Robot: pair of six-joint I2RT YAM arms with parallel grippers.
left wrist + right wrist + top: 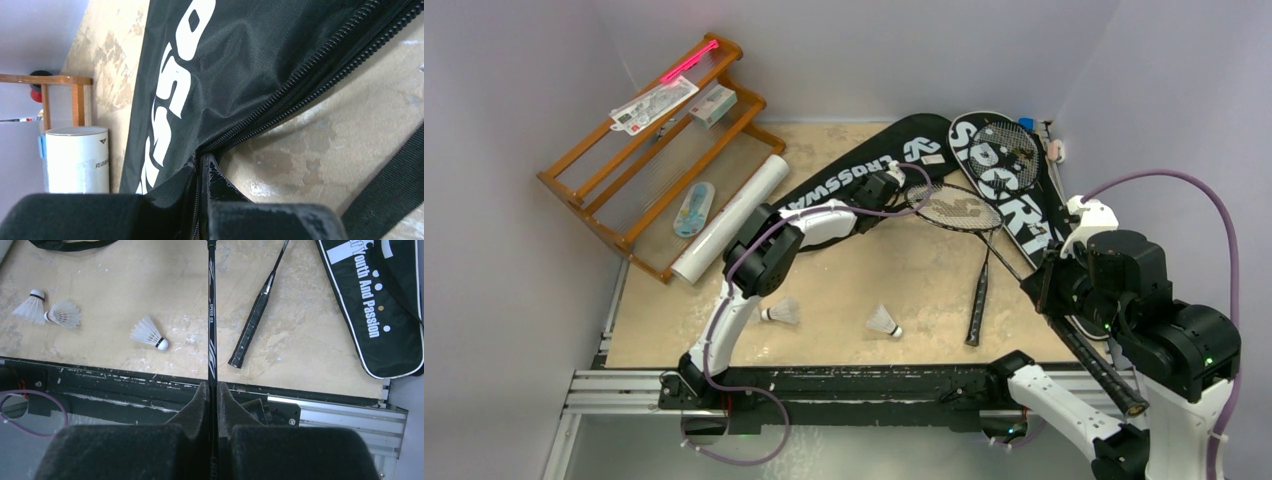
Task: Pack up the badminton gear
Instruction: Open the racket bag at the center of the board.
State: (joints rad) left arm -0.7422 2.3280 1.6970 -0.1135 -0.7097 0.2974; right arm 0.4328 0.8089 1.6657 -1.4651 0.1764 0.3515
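Straight ahead, racket shaft [211, 315] from right claw [210, 390]

High overview, close wrist views, table [844, 280] shared

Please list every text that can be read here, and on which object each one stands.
"CROSSWA", rest hidden: left black bag
"SPORT": right black bag
"Youth And Passion": also right black bag
"SPEED 03": racket shaft
Unreadable, too small: print on white tube, carton and card on the rack
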